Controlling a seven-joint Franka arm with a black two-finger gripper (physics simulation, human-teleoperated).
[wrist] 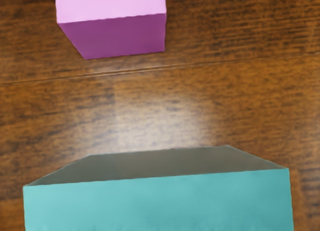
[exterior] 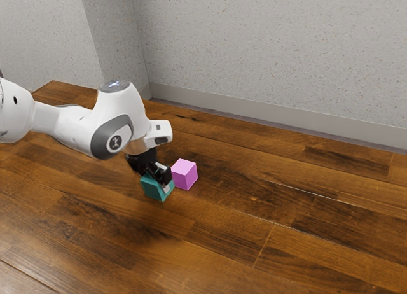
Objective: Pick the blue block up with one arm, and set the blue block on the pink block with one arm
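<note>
A teal-blue block (exterior: pixel 155 188) hangs tilted just above the wooden floor, and my black gripper (exterior: pixel 158 180) is shut on it from above. The pink block (exterior: pixel 184 174) rests on the wood right beside it, toward the exterior view's right, with a small gap between the two. In the wrist view the blue block (wrist: pixel 160 201) sits large directly under my hand, and the pink block (wrist: pixel 112 21) lies ahead of it across a strip of bare wood.
The work surface is dark wooden planking (exterior: pixel 267 230) that stretches wide to the exterior view's right and front. A grey textured wall with a pale baseboard (exterior: pixel 280 112) runs along the back.
</note>
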